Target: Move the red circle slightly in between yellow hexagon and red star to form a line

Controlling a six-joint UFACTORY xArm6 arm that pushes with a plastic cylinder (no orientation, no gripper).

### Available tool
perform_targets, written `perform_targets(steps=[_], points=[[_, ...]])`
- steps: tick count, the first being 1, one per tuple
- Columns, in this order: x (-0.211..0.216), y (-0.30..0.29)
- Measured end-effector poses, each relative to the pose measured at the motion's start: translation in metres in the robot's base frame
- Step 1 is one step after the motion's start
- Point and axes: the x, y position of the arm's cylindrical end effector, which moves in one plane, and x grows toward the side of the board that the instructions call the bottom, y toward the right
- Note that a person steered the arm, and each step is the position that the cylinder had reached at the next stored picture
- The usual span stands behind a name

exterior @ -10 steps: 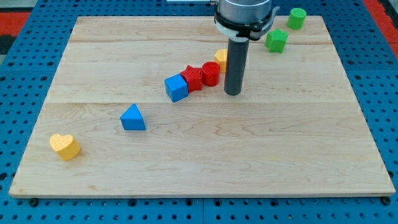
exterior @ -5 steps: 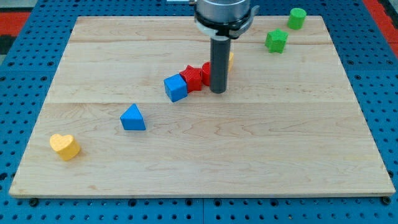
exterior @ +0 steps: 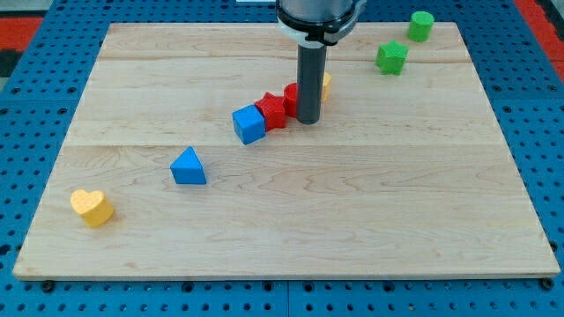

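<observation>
My tip (exterior: 308, 121) rests on the wooden board (exterior: 291, 220) right in front of the red circle (exterior: 292, 95), covering most of it, so only a sliver of that block shows at the rod's left edge. The tool is a plain rod with nothing to spread or pinch; whether it presses against the circle I cannot tell. The red circle sits between the red star (exterior: 272, 110), which it touches on its left, and the yellow hexagon (exterior: 326, 85), which peeks out on the rod's right side, slightly farther back. A blue cube (exterior: 249, 124) lies against the star on its near left, so these four blocks run in a slanted row from near left to far right. Farther to the near left, well apart, sit a blue triangle (exterior: 189, 166) and a yellow heart (exterior: 92, 207). In the far right corner are two green blocks (exterior: 392, 58) (exterior: 420, 25), apart from each other.
</observation>
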Motion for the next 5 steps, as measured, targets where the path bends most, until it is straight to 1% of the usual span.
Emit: perform_targets(steps=[2,4,5], points=[[-0.004,-0.006],[0.001,0.035],[0.001,0.04]])
